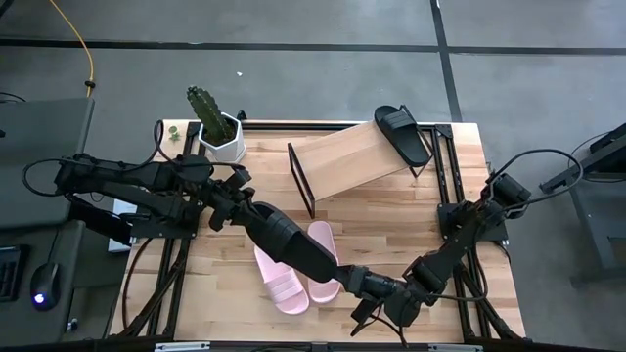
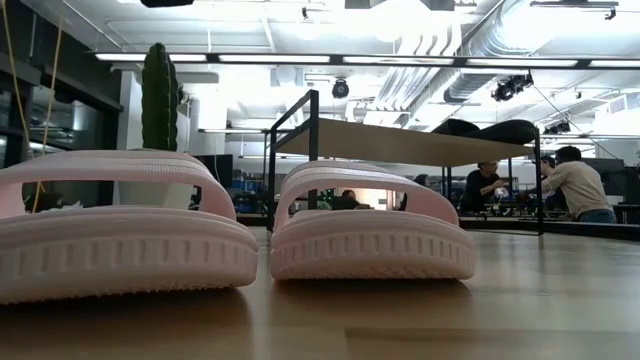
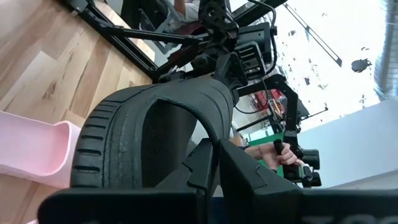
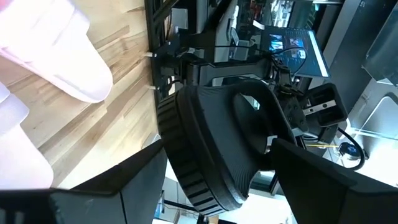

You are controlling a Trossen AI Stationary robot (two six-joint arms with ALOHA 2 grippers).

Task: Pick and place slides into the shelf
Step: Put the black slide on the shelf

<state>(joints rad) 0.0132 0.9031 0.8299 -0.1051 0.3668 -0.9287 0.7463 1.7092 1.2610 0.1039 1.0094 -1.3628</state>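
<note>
A black slide [image 1: 293, 244] hangs in the air over two pink slides [image 1: 279, 284] [image 1: 325, 256], which lie soles down on the table and fill the low view [image 2: 110, 240] [image 2: 370, 235]. My left gripper [image 1: 245, 205] [image 3: 214, 155] is shut on the black slide's far-left end. My right gripper [image 1: 360, 284] [image 4: 211, 155] is open, one finger on each side of the slide's other end [image 4: 205, 180]. I cannot tell whether those fingers touch it. A second black slide [image 1: 403, 132] lies on the right end of the tilted shelf [image 1: 352, 161] [image 2: 400, 142]. My left gripper pinches the black slide between its two fingers, beside the strap's edge [image 3: 214, 134] where the strap meets the sole. The fingers come nearly level from the table's left. The slide is lifted clear of the table, held sole down, and reaches out toward my right gripper.
A cactus in a white pot [image 1: 217, 132] stands at the table's far left corner, next to the shelf's black end frame [image 1: 301, 181]. People work at benches in the room beyond the table [image 2: 575, 185]. Bare tabletop shows at the right [image 1: 430, 230].
</note>
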